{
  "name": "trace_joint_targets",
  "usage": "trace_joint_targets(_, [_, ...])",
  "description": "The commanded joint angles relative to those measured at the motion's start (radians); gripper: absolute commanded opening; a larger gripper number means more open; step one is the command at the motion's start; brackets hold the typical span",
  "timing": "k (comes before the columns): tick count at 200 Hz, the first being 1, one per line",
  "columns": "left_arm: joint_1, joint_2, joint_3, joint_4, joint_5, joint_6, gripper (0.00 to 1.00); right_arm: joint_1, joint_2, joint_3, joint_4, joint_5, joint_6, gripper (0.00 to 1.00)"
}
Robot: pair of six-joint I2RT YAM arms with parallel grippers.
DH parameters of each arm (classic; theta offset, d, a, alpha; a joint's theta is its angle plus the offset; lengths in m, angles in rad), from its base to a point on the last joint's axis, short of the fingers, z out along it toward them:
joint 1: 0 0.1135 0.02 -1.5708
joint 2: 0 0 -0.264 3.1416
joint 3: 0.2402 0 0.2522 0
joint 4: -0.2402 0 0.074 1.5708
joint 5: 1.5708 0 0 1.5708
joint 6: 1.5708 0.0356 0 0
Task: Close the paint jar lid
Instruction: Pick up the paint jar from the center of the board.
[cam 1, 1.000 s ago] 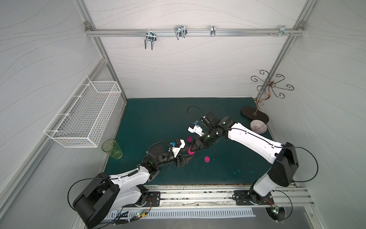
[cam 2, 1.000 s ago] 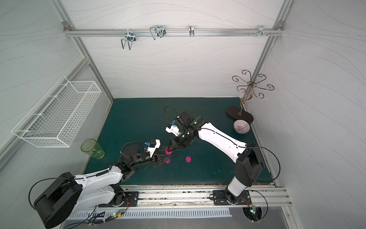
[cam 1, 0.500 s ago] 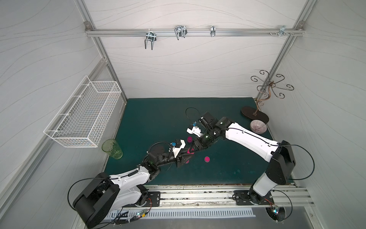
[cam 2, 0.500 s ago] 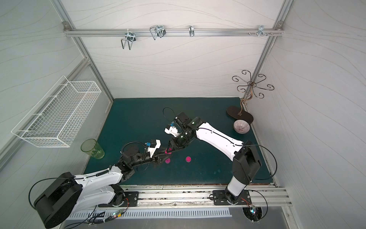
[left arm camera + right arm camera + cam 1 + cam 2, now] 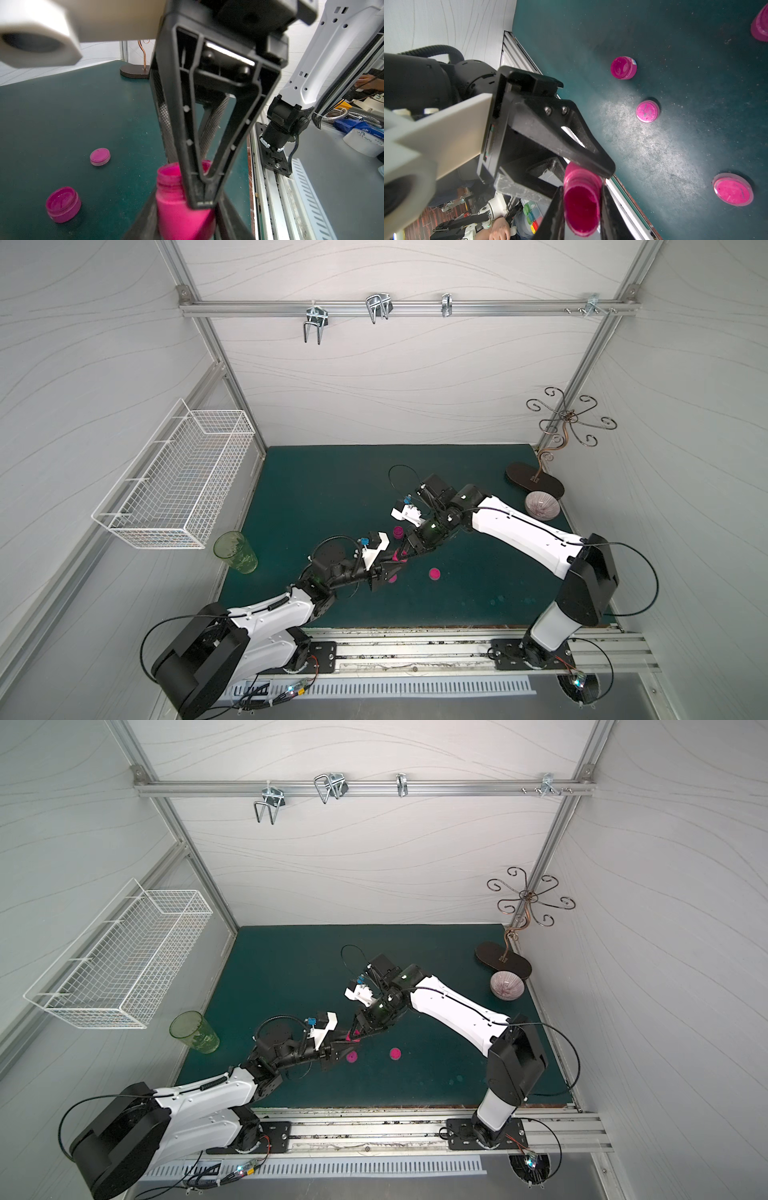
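Jar (image 5: pixel 176 212) mouth hides behind right tool (image 5: pixel 582 193) (left tool (image 5: pixel 185 220) grips body).

You have the open pink plastic paint jar (image 5: pixel 172 199) above the dark green mat (image 5: pixel 311 489), gripped between the left gripper (image 5: pixel 185 218) and the right gripper (image 5: pixel 581 207). A flat pink round lid (image 5: pixel 434 573) lies to its right. The green translucent cup (image 5: pixel 235 551) stands beside the mat's left edge. The glass bowl (image 5: pixel 541 506) sits far right, before the scrolled metal stand (image 5: pixel 534 485).

The left gripper (image 5: pixel 348 1047) and right gripper (image 5: pixel 357 1036) meet on a pink jar (image 5: pixel 346 1036); a pink lid (image 5: pixel 395 1053) lies at its four o'clock.
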Motion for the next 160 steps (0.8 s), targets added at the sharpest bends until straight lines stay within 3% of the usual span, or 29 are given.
trace_joint_targets(1, [-0.005,-0.03,0.031,0.034,-0.001,0.03,0.0,0.013,-0.016,0.03,0.005,-0.027,-0.003,0.39])
trace_joint_targets(28, [-0.005,-0.067,0.015,0.032,-0.019,0.043,0.0,0.006,-0.081,-0.003,0.036,-0.02,-0.012,0.6])
trace_joint_targets(56, [-0.005,-0.104,0.006,0.017,-0.045,0.049,0.0,-0.025,-0.159,-0.033,0.021,0.013,-0.011,0.74])
trace_joint_targets(83, [-0.005,-0.127,-0.001,0.012,-0.059,0.051,0.0,-0.083,-0.283,-0.097,0.023,0.055,0.005,0.8])
trace_joint_targets(103, [-0.005,-0.144,-0.006,0.011,-0.069,0.051,0.0,-0.125,-0.33,-0.138,-0.035,0.17,0.013,0.81])
trace_joint_targets(136, [-0.007,-0.177,-0.014,-0.003,-0.088,0.052,0.0,-0.123,-0.298,-0.256,-0.077,0.363,0.017,0.81])
trace_joint_targets(160, [-0.007,-0.196,-0.015,-0.008,-0.096,0.054,0.0,-0.065,-0.221,-0.321,-0.044,0.487,0.03,0.81])
